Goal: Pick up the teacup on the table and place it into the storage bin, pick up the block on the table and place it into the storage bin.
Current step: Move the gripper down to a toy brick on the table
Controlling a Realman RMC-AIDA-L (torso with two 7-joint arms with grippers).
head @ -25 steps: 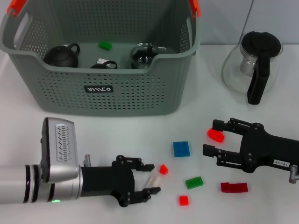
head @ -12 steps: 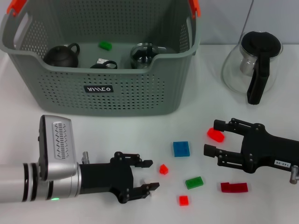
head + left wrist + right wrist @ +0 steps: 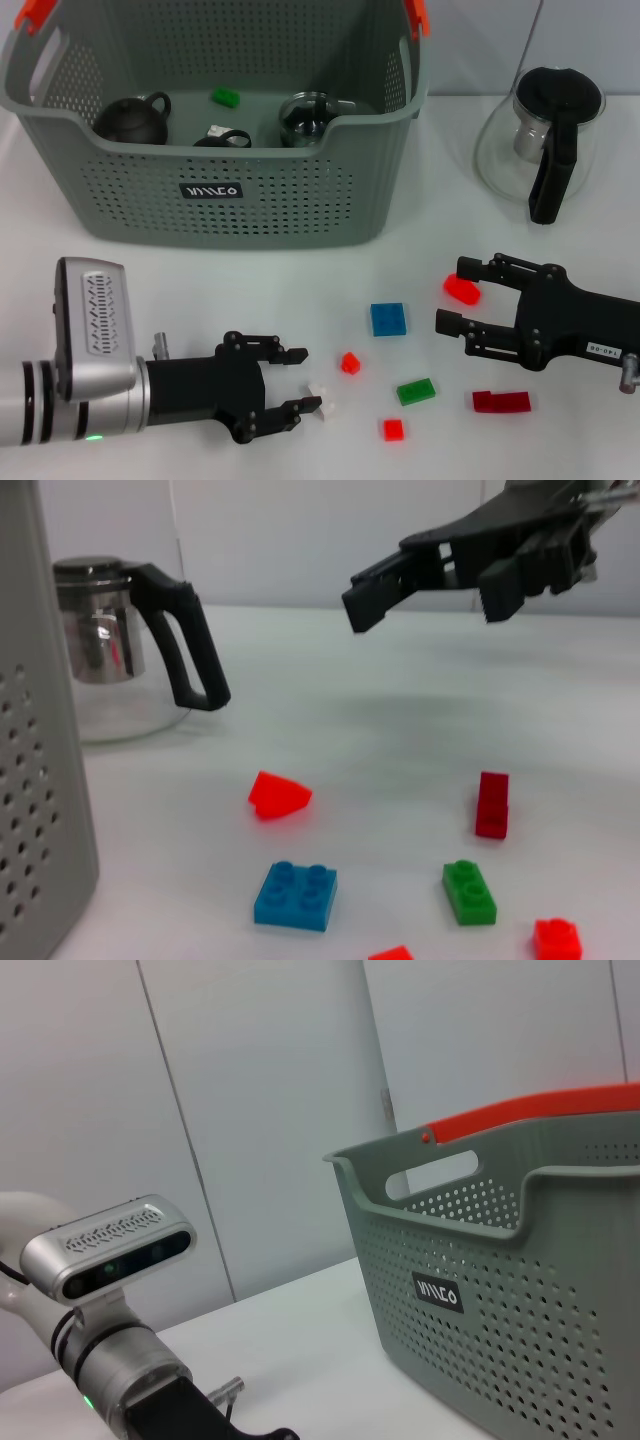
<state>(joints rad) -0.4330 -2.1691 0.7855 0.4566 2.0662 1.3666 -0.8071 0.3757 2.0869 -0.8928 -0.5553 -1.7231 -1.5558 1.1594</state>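
Grey perforated plastic storage bin (image 3: 215, 190) with orange handle tips fills the head view from 10 to 12 o'clock on the white surface (image 3: 300, 290); a small dark teacup (image 3: 222, 137), a dark teapot (image 3: 133, 120), a glass cup (image 3: 306, 115) and a green block (image 3: 226, 97) lie inside it. At 7 o'clock the left gripper (image 3: 300, 380) hangs low, fingers spread and empty, with a tiny white piece (image 3: 320, 391) and a small red block (image 3: 350, 363) just beyond its tips. At 4 o'clock the right gripper (image 3: 458, 295) is open and empty beside a red wedge block (image 3: 461, 290).

From the left wrist, a blue block (image 3: 296, 895), a green brick (image 3: 469, 891) and a dark red brick (image 3: 492, 803) lie loose.

The right wrist view shows the bin wall.

To grasp well, centre the small red block between the fingers, then close squarely.
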